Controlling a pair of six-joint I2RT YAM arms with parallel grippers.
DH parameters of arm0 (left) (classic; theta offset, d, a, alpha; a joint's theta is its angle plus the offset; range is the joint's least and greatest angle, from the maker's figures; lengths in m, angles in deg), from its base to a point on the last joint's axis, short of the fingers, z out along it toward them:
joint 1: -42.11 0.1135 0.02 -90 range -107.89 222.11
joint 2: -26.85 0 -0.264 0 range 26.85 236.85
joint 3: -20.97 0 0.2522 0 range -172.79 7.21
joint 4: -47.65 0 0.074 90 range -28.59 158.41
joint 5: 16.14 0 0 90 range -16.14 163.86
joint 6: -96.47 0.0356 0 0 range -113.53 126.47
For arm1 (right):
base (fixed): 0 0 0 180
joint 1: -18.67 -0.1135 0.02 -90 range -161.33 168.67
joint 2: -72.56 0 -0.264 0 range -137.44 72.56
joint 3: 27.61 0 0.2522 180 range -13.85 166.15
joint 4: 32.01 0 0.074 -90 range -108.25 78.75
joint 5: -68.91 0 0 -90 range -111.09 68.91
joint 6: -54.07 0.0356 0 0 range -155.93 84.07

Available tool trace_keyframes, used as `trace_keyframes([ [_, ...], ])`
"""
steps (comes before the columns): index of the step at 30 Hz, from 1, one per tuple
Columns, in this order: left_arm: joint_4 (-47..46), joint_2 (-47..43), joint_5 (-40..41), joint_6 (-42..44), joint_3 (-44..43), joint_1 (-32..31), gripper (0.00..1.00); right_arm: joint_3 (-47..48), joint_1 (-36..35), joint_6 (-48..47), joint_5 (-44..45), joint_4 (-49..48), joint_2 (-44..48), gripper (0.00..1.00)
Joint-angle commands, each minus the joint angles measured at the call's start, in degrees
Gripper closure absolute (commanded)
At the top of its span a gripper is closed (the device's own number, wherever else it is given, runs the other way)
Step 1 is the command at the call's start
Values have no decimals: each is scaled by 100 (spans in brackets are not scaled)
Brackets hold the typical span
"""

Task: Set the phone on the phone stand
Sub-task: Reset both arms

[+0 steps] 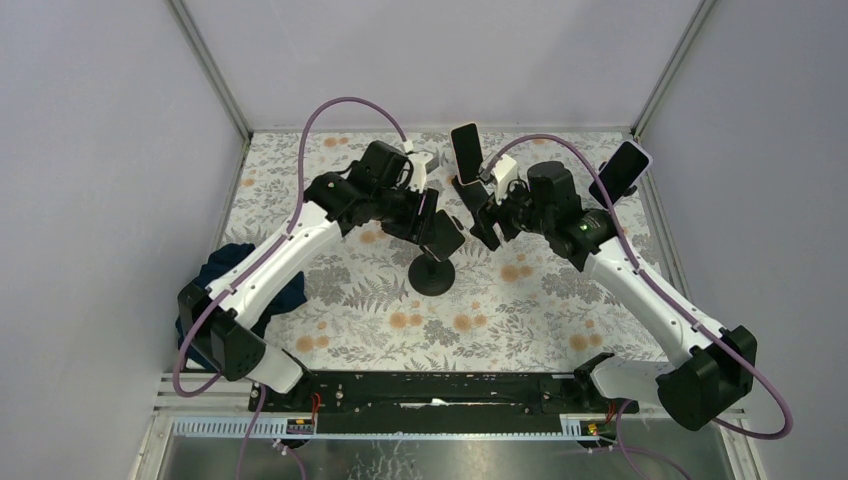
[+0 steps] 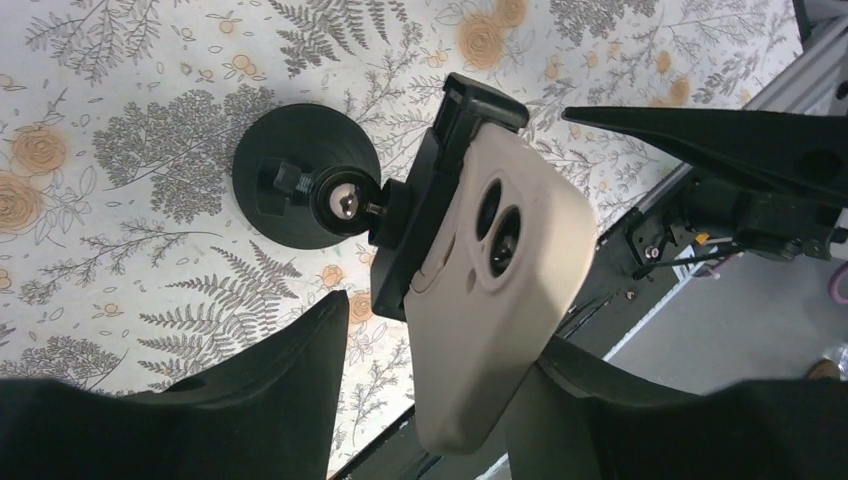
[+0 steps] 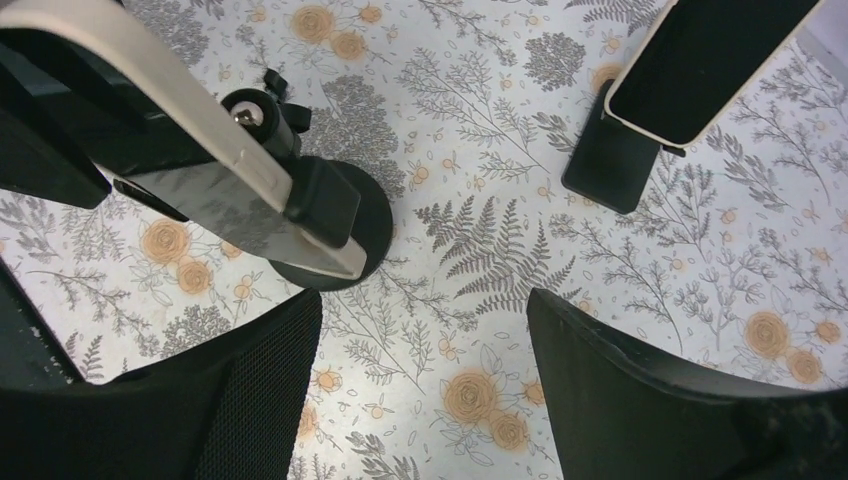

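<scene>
Clamped in the black phone stand (image 2: 300, 180), tilted: the beige-cased phone (image 2: 500, 290), twin camera lenses facing the left wrist view. Round base flat on the floral tablecloth (image 1: 520, 310), about mid-table.

Spread on either side of the phone's lower end: the left gripper (image 2: 440, 340), bare cloth showing between one finger and the case; contact on the other side impossible to tell.

Spread wide just beside the stand: the right gripper (image 3: 422, 300), only tablecloth between its fingers.

Toward the far edge, a second phone (image 1: 465, 150) and a third phone (image 1: 625, 170), both propped upright, the latter close to the right wall. At the left edge, a dark blue cloth (image 1: 225, 270). Open tablecloth on the stand's near side.
</scene>
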Motion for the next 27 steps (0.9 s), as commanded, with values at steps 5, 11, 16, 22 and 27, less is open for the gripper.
trace_keyframes([
  [5, -246, -400, -411, 81, 205, 55, 34, -73, 212, -212, -759, 147, 312, 14],
  [11, -379, -521, -854, 105, 218, 55, 31, -168, 367, -382, -1260, 311, 442, 10],
  [16, -539, -659, -1203, 167, 319, 57, 30, -191, 464, -480, -1538, 423, 482, 7],
  [22, -541, -863, -1027, 232, 266, 70, 29, -73, 528, -660, -1766, 685, 501, 4],
  [27, -1070, -1385, -865, 353, 227, 266, 26, 187, 684, -896, -1525, 1134, 552, 1],
])
